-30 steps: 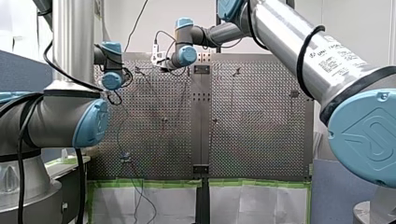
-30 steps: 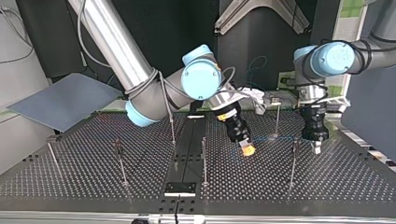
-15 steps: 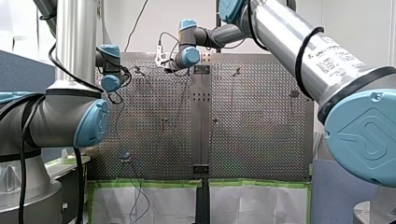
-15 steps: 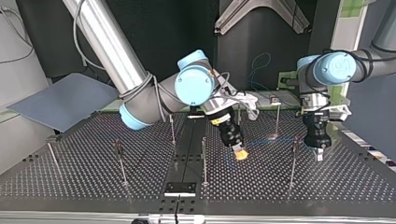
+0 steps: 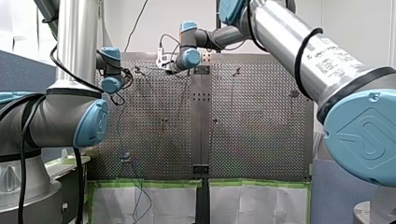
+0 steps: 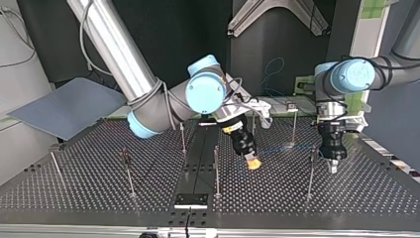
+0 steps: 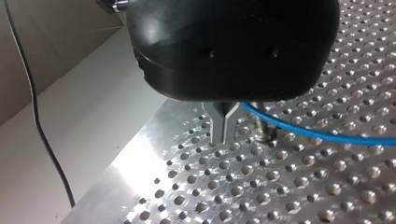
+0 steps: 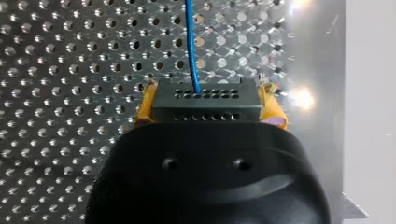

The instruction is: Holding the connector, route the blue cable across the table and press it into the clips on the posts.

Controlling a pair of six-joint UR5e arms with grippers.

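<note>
In the right wrist view my right gripper (image 8: 208, 114) is shut on a dark grey connector (image 8: 205, 100), its yellow pads (image 8: 145, 105) on either side. The blue cable (image 8: 190, 42) leaves the connector and runs ahead over the perforated plate. In the top view my right gripper (image 6: 253, 162) hangs low near the middle, and the blue cable (image 6: 277, 148) stretches faintly toward my left gripper (image 6: 333, 166). My left gripper (image 7: 224, 129) has its metal fingers shut together just above the plate. The blue cable (image 7: 303, 133) passes close behind them, beside a post base (image 7: 264, 135).
Several thin posts stand on the table, among them one (image 6: 216, 168) just beside my right gripper and one (image 6: 311, 173) next to my left gripper. A grey panel (image 6: 64, 106) lies at the top view's left. The plate's edge (image 7: 140, 140) is near my left gripper.
My right gripper has shifted toward the top view's left with the connector. My left gripper has come down a little beside its post.
</note>
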